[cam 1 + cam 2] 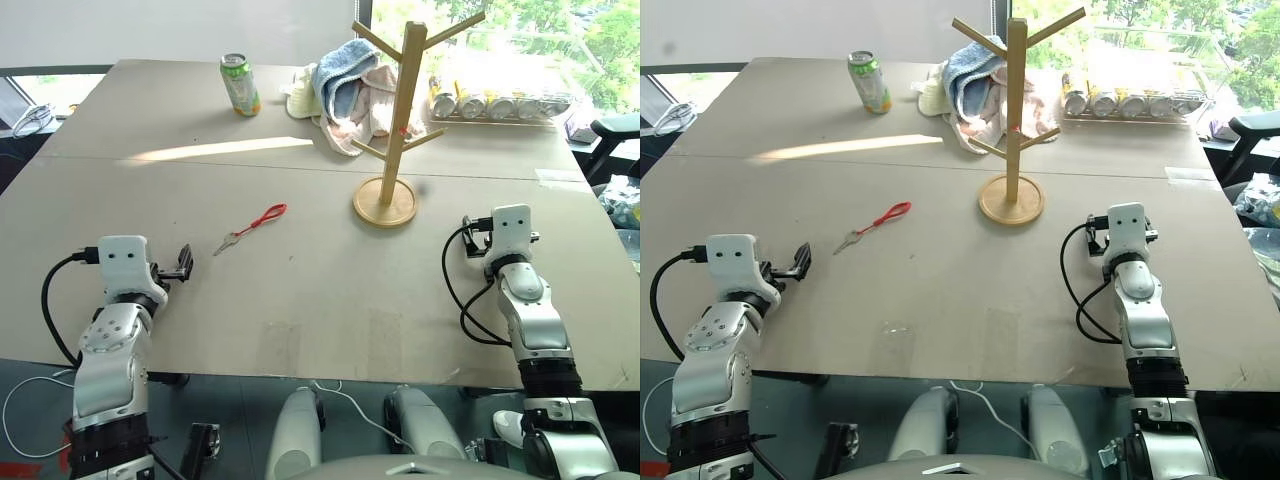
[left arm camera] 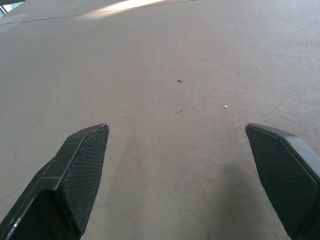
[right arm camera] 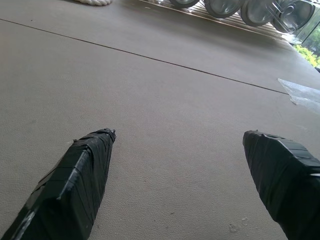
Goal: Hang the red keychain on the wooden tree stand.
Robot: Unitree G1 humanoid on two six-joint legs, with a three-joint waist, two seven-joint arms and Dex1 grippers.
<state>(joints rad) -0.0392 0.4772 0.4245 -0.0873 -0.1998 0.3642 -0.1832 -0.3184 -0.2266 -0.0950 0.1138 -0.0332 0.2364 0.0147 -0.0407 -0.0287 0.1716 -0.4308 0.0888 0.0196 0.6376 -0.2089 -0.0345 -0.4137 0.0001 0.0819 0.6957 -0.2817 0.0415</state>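
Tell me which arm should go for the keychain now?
Left. The keychain lies on the table just to the right of the open left gripper; the right gripper sits further away, beyond the stand.

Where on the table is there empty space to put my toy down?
The widest bare patch is on the near table, between the left claw and the right claw. The far left corner beside the green can is bare too. It's crowded around the wooden stand, towels and row of cans.
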